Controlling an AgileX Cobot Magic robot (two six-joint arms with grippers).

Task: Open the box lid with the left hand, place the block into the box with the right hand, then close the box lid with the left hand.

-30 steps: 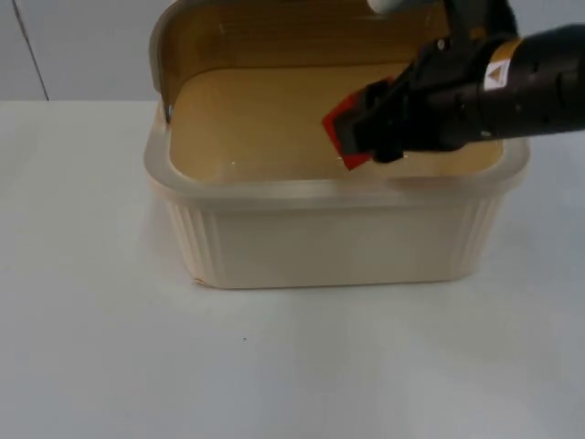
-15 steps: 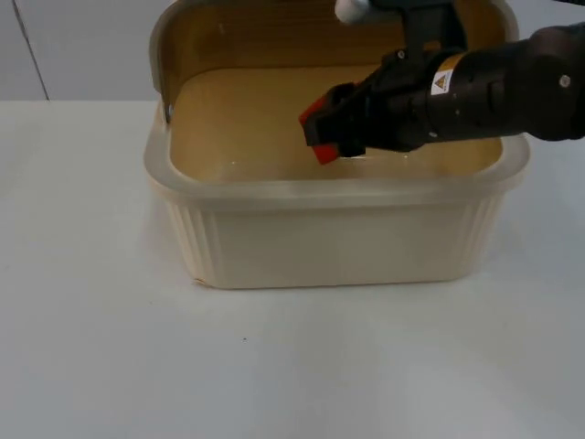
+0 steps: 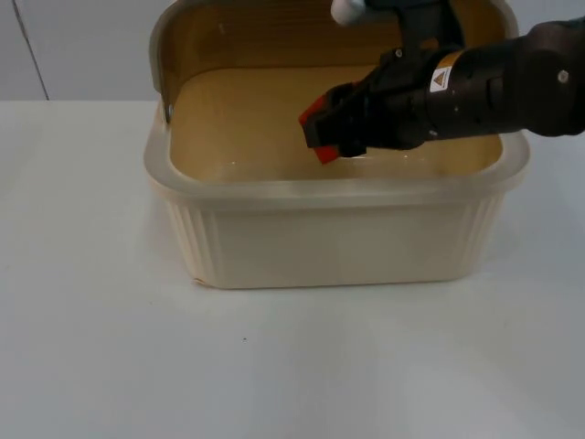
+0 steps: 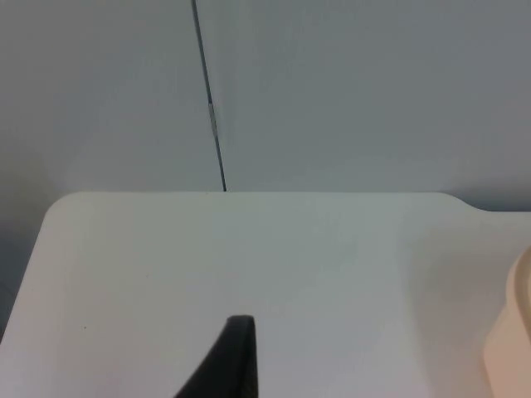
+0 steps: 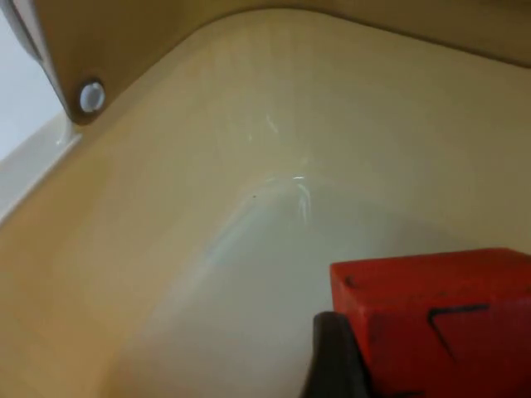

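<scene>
We are observing the right gripper (image 3: 322, 137) pinching the red block (image 3: 315, 125) over the open box (image 3: 329, 242), lid (image 3: 274, 32) standing upright. The left gripper (image 4: 236, 365) is waiting aside over the table (image 3: 91, 320); its fingers are open. We are judging placement underway: releasing comes next.

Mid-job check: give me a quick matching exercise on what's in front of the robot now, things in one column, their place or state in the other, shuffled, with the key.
Things:
1. red block
2. box lid
3. left gripper
4. right gripper

Places or states:
A. swung up, standing open behind the box
B. over bare table, off to the side of the box
C. held above the box's inside
D. reaching over the box rim, shut on the block

Pairs: 1-C, 2-A, 3-B, 4-D
</scene>
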